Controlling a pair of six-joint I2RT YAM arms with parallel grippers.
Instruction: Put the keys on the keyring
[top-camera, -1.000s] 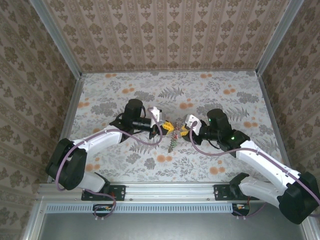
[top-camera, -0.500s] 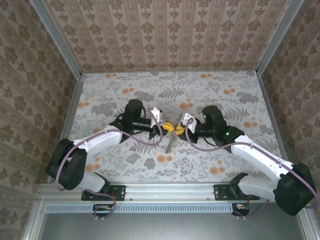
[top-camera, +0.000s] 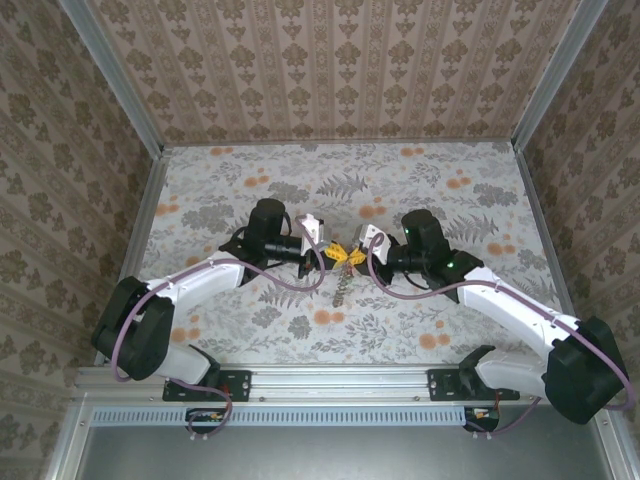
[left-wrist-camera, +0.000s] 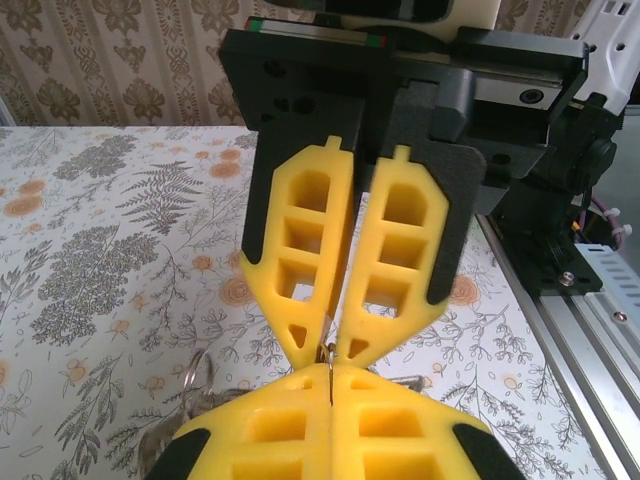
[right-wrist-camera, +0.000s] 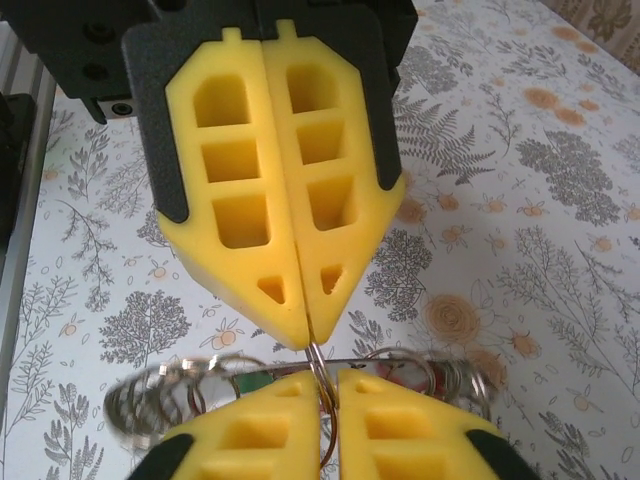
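Both yellow-fingered grippers meet tip to tip over the middle of the floral table. The keyring (right-wrist-camera: 322, 372) is a thin metal wire loop pinched between them. My left gripper (top-camera: 340, 255) is shut, and the wire sits in the seam of its fingers (left-wrist-camera: 270, 420). My right gripper (top-camera: 356, 258) is closing on the same loop from the opposite side, its fingers (right-wrist-camera: 420, 420) flanking the wire. The keys (top-camera: 343, 288) hang under the meeting point as a bunch of small rings (right-wrist-camera: 170, 395), with a green tag (right-wrist-camera: 245, 384) among them; most of the bunch is hidden behind the fingers.
Patterned walls enclose the table on three sides. An aluminium rail (top-camera: 340, 385) runs along the near edge by the arm bases, and it also shows at the right of the left wrist view as a grey rail (left-wrist-camera: 590, 320).
My right gripper has moved left to the left gripper's tips and is closing on the wire loop. The left arm has stayed still, shut as before.
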